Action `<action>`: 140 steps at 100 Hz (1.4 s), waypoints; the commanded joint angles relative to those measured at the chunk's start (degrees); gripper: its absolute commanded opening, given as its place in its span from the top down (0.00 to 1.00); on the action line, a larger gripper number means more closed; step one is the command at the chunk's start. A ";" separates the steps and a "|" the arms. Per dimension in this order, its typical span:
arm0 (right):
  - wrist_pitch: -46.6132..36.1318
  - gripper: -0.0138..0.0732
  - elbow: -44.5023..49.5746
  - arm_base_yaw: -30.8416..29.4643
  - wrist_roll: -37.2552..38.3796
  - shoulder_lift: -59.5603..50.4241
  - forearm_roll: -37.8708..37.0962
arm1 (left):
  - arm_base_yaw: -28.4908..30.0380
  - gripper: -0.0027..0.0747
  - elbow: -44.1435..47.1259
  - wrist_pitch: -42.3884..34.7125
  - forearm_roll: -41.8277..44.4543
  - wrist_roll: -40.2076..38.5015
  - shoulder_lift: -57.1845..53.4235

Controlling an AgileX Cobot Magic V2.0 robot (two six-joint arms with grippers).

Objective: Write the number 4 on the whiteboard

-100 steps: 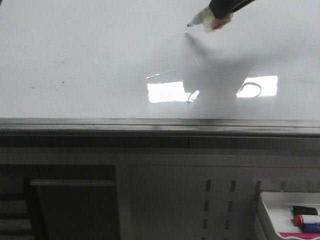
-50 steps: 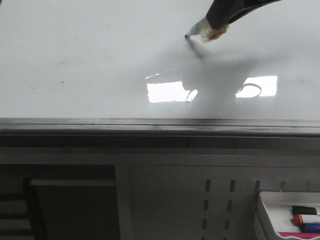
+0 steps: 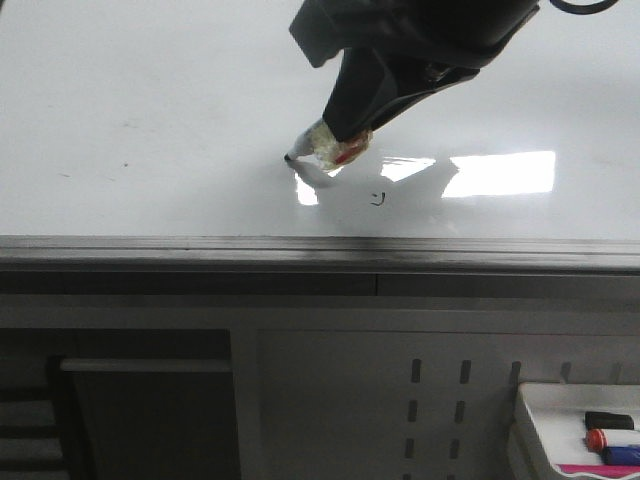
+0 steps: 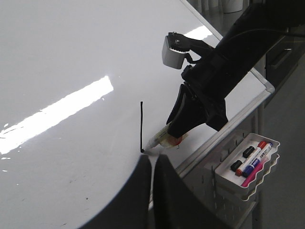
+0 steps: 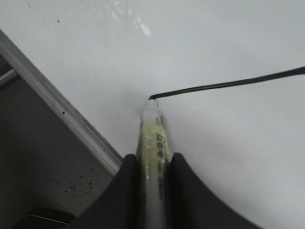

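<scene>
Whiteboard: the large glossy white whiteboard [image 3: 150, 100] with a grey metal edge strip fills the upper front view as the writing surface; bright rectangular glare sits on its right half, faint smudges on its left.
Stroke: one thin black marker line [image 4: 141, 127] – straight, only the first part of the number 4 – lies near the board's front edge; its end meets the pen tip in both wrist views.
Small mark: a tiny black curl [image 3: 377, 198] sits just right of the tip in the front view.
Marker: the pale-barrelled marker with yellowish wrap and a red patch [image 3: 325, 147] slants down to the left, tip touching the board.
Right gripper: the black right gripper [image 5: 151, 171] reaches down from the upper right, its fingers [image 5: 183, 191] closed tight on the marker barrel.
Left gripper: the dark left gripper [image 4: 153, 176] hangs well away to the left of the stroke; its fingers stand almost together, nothing between them.
Tray: a white plastic tray [image 3: 535, 440] on the perforated panel at lower right holds red, black and blue pens [image 3: 610, 437].
</scene>
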 commanded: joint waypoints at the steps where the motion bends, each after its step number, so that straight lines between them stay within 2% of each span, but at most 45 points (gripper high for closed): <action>1: -0.12 0.91 -1.76 -1.29 0.36 -2.44 -1.19 | 0.24 0.99 -1.46 -3.87 -1.32 -0.66 0.46; 27: 5.77 0.91 -1.63 -8.31 1.05 -6.57 -1.94 | 0.24 0.99 -1.46 -5.20 -1.32 -0.66 0.46; 46: 14.62 0.91 -1.05 -14.52 4.89 -10.91 -10.47 | 0.24 0.99 -1.46 -6.51 -1.32 -0.66 0.46; 60: 15.01 0.91 0.26 -17.91 6.50 -13.92 -12.11 | 0.24 0.99 -1.46 -6.51 -1.32 -0.66 0.46; 77: 13.68 0.91 0.00 -17.59 6.50 -15.03 -11.26 | 0.24 0.99 -1.46 -6.51 -1.32 -0.66 0.46; 86: 9.65 0.91 0.00 -15.61 6.50 -16.84 -8.64 | 0.24 0.99 -1.46 -6.51 -1.32 -0.66 0.46; 101: 3.44 0.91 0.00 -11.60 6.50 -18.03 -8.41 | 0.24 0.99 -1.46 -6.40 -1.32 -0.66 0.46; 126: -3.55 0.91 0.00 -9.71 6.50 -13.85 -8.41 | 0.24 0.99 -1.46 -6.40 -1.32 -0.66 0.46; 140: -3.68 0.91 -0.51 -9.71 6.50 -11.40 -8.41 | 0.24 0.99 -1.46 -6.40 -1.32 -0.66 0.46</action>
